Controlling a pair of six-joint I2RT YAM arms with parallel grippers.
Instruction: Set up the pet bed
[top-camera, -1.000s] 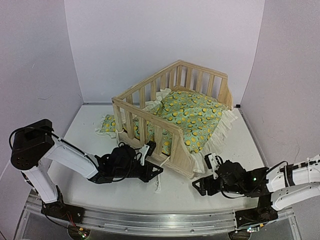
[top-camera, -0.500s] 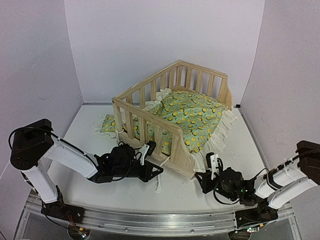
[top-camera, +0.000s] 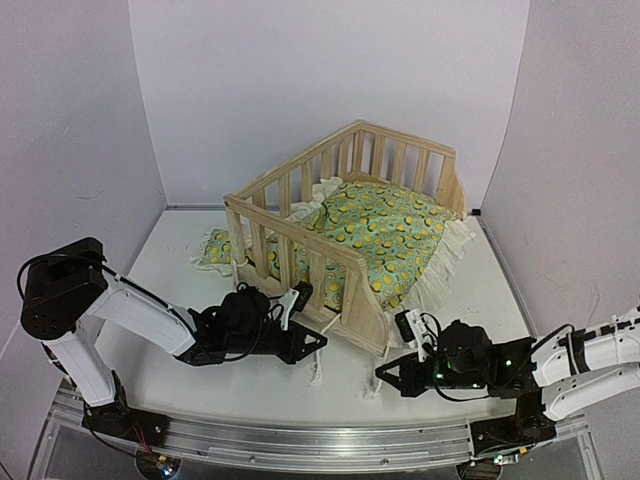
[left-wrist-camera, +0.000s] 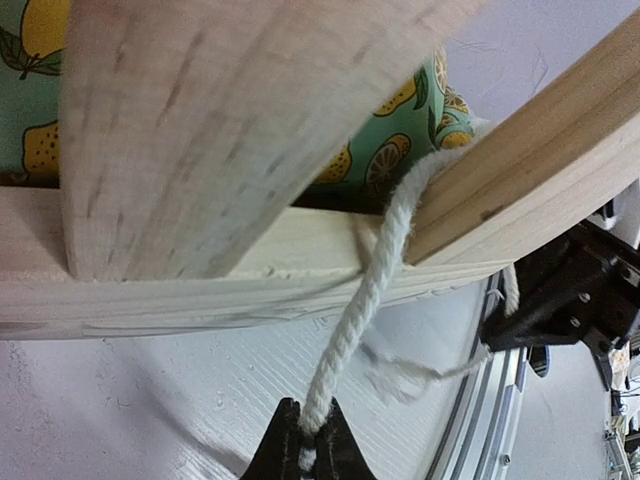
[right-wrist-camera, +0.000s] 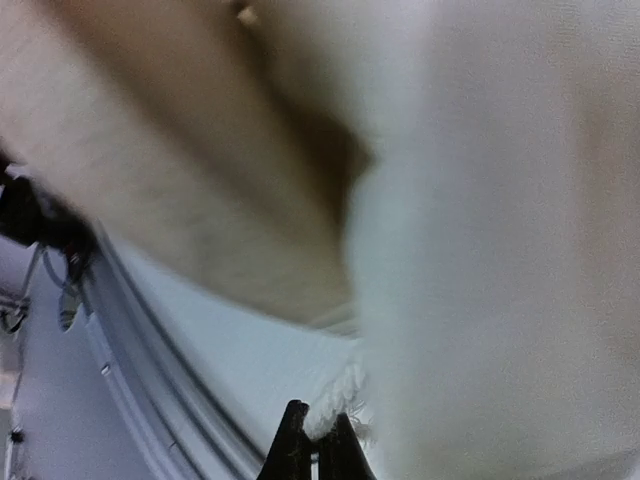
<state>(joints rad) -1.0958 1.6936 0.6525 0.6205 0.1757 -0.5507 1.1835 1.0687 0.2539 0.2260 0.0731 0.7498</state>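
Pinching a white cord (left-wrist-camera: 362, 300) with our left gripper (left-wrist-camera: 303, 442), jaws closed tight on it, we find the pet bed (top-camera: 290, 229) at 1 o'clock, the cord running up to its lower rail. Our right gripper (right-wrist-camera: 312, 435) is clamped on a frayed white strand (right-wrist-camera: 336, 395); the bed lies close at its 11 o'clock.

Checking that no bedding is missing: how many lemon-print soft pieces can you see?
2. The big cushion lies inside the wooden frame; the small pillow lies on the table outside its left side. Others may be hidden.
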